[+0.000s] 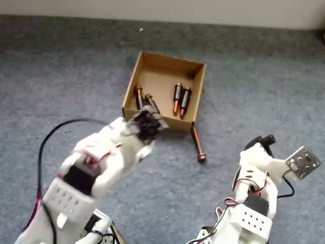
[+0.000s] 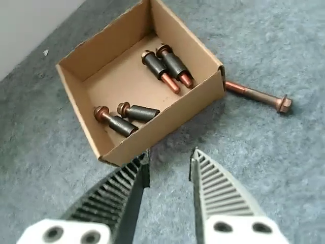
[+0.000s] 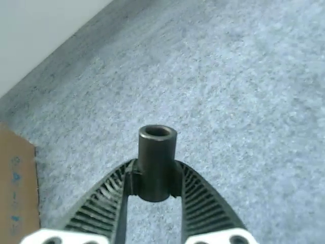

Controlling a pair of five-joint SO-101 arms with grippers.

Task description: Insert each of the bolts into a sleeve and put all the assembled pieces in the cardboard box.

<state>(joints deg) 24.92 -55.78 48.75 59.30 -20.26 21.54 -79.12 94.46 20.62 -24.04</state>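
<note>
Possibly the box (image 1: 131,81) could be shoved as the bolt (image 1: 197,144) at its 5 o'clock is taken by the spread left gripper (image 2: 170,158), the sleeve (image 3: 156,152) being pinched by the right gripper (image 3: 155,170).

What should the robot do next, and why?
Probably the left gripper should go to the bolt and grab it. It is open and empty, the bolt lies on the carpet beside the box, and the right gripper holds a sleeve.

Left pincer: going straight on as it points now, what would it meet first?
Probably the near outer wall of the cardboard box, right ahead of the open left pincer; the gap is hard to judge.
</note>
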